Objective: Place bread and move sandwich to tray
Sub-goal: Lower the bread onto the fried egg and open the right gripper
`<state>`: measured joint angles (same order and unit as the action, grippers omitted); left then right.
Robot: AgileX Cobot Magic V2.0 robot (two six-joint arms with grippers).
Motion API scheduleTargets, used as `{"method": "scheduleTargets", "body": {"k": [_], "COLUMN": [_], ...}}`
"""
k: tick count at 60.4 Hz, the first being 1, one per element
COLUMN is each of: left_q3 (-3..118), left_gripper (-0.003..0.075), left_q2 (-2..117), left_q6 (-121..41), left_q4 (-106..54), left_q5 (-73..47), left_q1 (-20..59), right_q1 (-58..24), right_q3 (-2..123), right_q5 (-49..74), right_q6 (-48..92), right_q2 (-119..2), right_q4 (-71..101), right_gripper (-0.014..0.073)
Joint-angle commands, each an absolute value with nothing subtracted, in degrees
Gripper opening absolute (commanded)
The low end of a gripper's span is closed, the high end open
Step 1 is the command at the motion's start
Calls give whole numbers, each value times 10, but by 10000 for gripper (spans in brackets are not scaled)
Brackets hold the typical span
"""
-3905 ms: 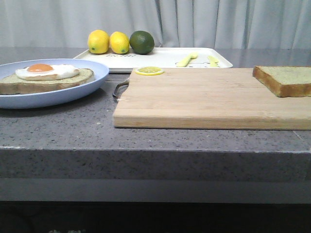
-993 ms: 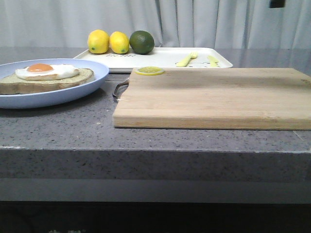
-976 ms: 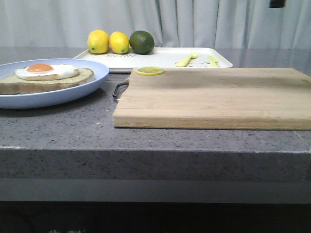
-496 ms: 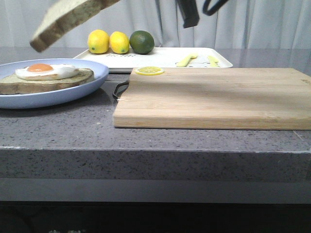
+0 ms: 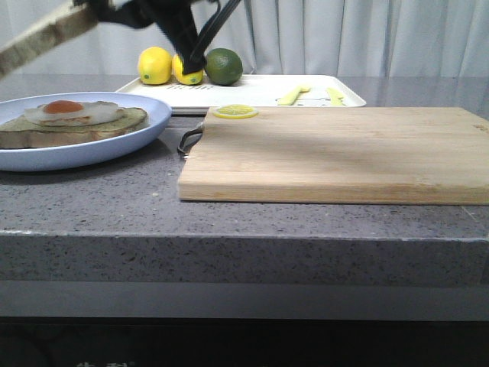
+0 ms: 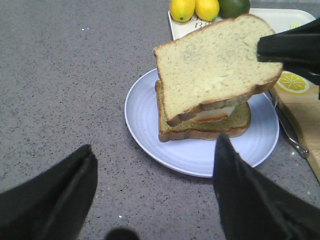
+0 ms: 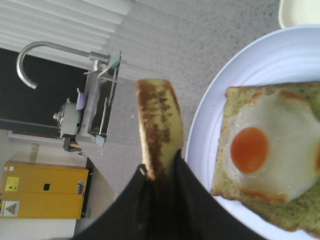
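Observation:
My right gripper (image 5: 85, 9) is shut on the bread (image 5: 37, 40), a toast slice that it holds tilted in the air above the left part of the light-blue plate (image 5: 122, 141). On the plate lies the sandwich's lower slice with the fried egg (image 5: 63, 110). In the left wrist view the bread (image 6: 215, 65) hovers over the egg slice (image 6: 210, 129), with the right gripper (image 6: 267, 47) at its edge. In the right wrist view the bread (image 7: 157, 120) is edge-on between the shut fingers (image 7: 145, 197). My left gripper (image 6: 155, 185) is open and empty over the counter near the plate (image 6: 150, 125). The white tray (image 5: 252, 90) lies at the back.
A wooden cutting board (image 5: 336, 153) fills the right of the counter, with a lemon slice (image 5: 234, 112) at its far left corner. Two lemons (image 5: 155, 65) and a lime (image 5: 223, 66) stand at the tray's far left. Yellow cutlery (image 5: 294, 93) lies on the tray.
The bread has left the cutting board's right end. My right gripper has carried it left across the table, and it now hangs lower and further left over the plate.

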<state>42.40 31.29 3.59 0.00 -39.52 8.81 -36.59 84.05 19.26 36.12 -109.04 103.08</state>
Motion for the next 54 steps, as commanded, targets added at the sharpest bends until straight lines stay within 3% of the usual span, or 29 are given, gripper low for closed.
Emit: {"method": "scheduleTargets", "body": {"k": [1,18,34,54], "left_q3": [440,440,440,440], "left_gripper": [474,474,474,474], "left_q2": [320,320,320,320], "left_q6": [39,39,39,39], "left_q4": [0,0,0,0], "left_q5": [-352,-352,-352,-352], "left_q1": [93,93,93,93], "right_q1": [-367,-367,-367,-344], "right_q3": [867,867,865,849], "right_q5": [187,180,187,188], "right_q6": [349,349,350,350], "right_q2": [-1072,-1078,-1081,-1032], "right_q4": [1069,1069,1042,887], "right_gripper": [99,135,470,487]}}
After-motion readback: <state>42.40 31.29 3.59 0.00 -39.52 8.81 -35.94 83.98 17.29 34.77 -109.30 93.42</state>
